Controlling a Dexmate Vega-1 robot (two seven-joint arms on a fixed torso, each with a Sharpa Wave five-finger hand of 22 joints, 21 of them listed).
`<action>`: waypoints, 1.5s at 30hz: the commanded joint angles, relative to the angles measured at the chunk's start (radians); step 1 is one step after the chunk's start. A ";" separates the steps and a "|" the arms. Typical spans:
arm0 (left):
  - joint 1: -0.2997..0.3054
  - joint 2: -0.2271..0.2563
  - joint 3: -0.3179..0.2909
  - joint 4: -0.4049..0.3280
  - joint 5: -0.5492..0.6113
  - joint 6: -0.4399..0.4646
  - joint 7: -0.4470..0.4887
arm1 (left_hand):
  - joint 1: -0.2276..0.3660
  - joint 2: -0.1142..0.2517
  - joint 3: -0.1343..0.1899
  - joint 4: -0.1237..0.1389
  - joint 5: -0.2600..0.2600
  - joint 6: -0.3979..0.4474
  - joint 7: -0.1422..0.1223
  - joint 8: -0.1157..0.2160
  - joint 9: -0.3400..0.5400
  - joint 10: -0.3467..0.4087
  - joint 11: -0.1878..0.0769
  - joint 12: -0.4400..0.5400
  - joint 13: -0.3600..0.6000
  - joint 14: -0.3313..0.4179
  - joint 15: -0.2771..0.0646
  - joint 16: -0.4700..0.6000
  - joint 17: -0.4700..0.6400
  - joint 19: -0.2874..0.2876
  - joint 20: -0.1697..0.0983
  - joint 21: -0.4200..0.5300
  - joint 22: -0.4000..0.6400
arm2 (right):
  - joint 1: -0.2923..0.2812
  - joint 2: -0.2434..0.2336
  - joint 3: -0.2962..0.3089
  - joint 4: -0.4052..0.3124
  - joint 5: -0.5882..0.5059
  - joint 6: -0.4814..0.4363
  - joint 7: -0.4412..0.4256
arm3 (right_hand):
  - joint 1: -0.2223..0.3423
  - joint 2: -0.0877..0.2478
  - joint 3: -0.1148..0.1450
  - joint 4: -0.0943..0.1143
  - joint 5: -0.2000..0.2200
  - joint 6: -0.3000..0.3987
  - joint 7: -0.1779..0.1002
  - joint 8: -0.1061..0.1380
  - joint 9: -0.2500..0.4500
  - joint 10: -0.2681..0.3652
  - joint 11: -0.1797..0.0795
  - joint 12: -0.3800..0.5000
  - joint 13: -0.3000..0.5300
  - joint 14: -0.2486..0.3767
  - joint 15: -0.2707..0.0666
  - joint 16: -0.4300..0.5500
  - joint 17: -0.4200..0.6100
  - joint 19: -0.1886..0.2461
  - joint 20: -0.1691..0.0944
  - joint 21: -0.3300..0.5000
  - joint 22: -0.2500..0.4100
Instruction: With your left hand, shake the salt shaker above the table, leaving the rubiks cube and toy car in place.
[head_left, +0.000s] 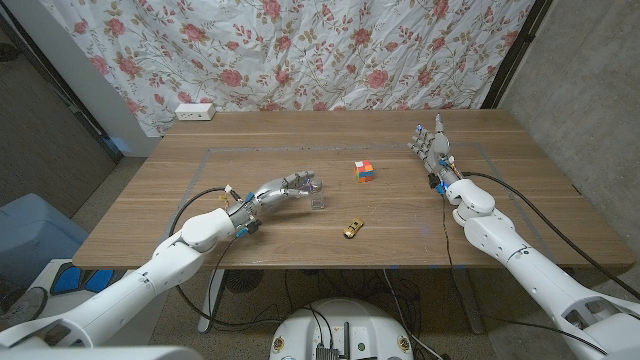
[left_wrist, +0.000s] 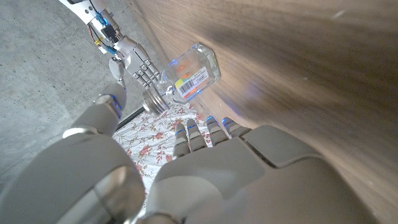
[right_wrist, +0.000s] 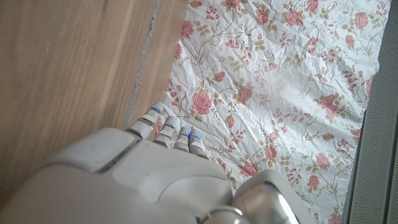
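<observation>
Nearest the robot on the wooden counter (head_left: 180, 215), the toy car (head_left: 352, 228) lies gold-coloured, its long axis running diagonally, just right of centre.

The left arm (head_left: 190, 245) reaches in from the near-left corner, stretched forward and toward the middle. The left hand (head_left: 285, 188) is raised off the counter, fingers (left_wrist: 198, 134) extended toward the centre and loosely spread, grasping nothing.

The salt shaker (head_left: 318, 203), clear glass, stands on the counter just beyond and below the left fingertips. In the head view it appears upright; in the left wrist view its long axis runs from the metal cap (left_wrist: 154, 101) to the square glass base (left_wrist: 208, 59), with a printed label (left_wrist: 191, 79) on the side facing the camera. Whether the fingertips touch it cannot be told; the wrist view shows a gap.

Farther on, the rubiks cube (head_left: 364, 172) sits near the counter's middle, well apart from the shaker.

The right arm (head_left: 510, 245) extends along the right side. The right hand (head_left: 430, 142) stands near the far right, fingers (right_wrist: 166, 127) straight and pointing away toward the floral curtain (head_left: 330, 50), released.

A white power strip (head_left: 195, 111) lies at the far-left corner.
</observation>
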 joint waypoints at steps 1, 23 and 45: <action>-0.029 -0.021 0.029 0.014 0.051 0.015 0.030 | 0.026 -0.003 -0.002 0.002 -0.001 0.025 0.006 0.012 0.002 0.029 -0.002 0.008 0.002 0.031 -0.072 0.005 0.002 0.016 -0.004 0.006 0.001 | 0.000 0.000 0.000 0.000 0.000 0.000 0.000 | 0.000 0.102 -0.001 0.006 0.008 -0.001 0.008 0.003 0.004 -0.006 0.000 0.007 0.004 -0.006 -0.036 0.004 0.005 0.007 -0.002 0.006 0.005; -0.057 -0.041 0.044 0.040 0.126 0.016 0.112 | 0.154 -0.006 -0.021 0.003 -0.006 0.159 0.032 0.041 0.003 0.143 0.015 0.005 0.002 0.173 -0.066 0.007 0.001 0.107 0.001 0.010 0.001 | 0.000 0.000 0.000 0.000 0.000 0.000 0.000 | 0.000 0.102 -0.001 0.006 0.008 -0.001 0.009 0.003 0.004 -0.007 -0.001 0.007 0.004 -0.006 -0.034 0.004 0.005 0.006 -0.002 0.006 0.005; -0.016 -0.024 0.026 -0.024 0.206 0.042 0.249 | 0.288 -0.003 -0.103 0.012 -0.006 0.363 0.040 0.070 0.005 0.380 -0.019 0.018 0.002 0.251 -0.044 -0.012 0.001 0.206 -0.008 0.006 0.002 | 0.000 -0.001 0.000 0.000 0.001 -0.001 0.004 | 0.000 0.102 -0.001 0.006 0.008 -0.001 0.006 0.003 0.004 -0.006 -0.001 0.007 0.003 -0.005 -0.035 0.004 0.005 0.007 -0.002 0.006 0.005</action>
